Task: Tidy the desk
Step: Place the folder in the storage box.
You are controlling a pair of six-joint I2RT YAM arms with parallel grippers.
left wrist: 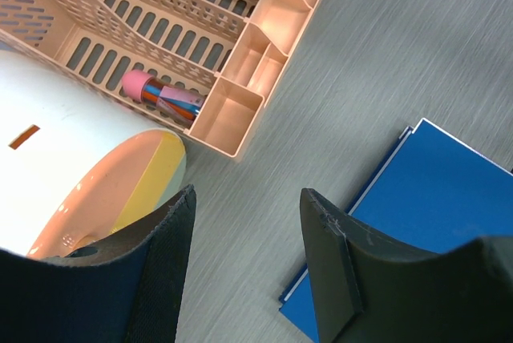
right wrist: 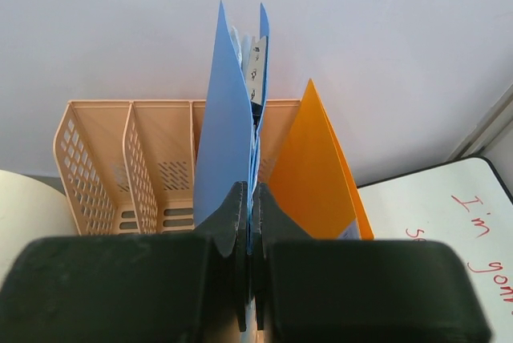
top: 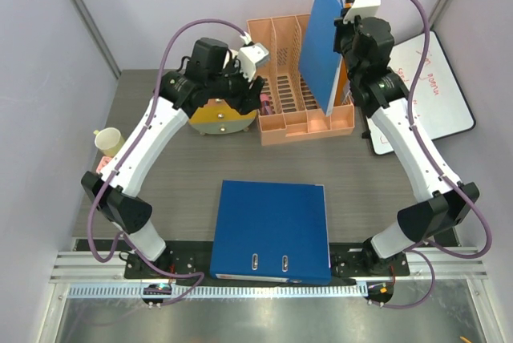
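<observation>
The dark grey wood-grain desk (top: 176, 167) carries a peach slotted organizer (top: 280, 62) at the back. My right gripper (top: 346, 34) is shut on a thin blue folder (top: 321, 38) and holds it upright over the organizer's right slot. In the right wrist view the fingers (right wrist: 234, 199) pinch the folder (right wrist: 224, 119), with an orange folder (right wrist: 317, 175) standing just to its right. My left gripper (top: 244, 90) is open and empty, above the desk beside a round white and yellow object (top: 218, 119). A thick blue binder (top: 272, 227) lies flat near the front edge.
A whiteboard with red writing (top: 437, 86) lies at the right. A pale cup (top: 108, 141) and a pink item (top: 104, 165) sit at the left edge. Coloured pens (left wrist: 164, 96) lie in the organizer's left slot. Grey walls close the back and sides.
</observation>
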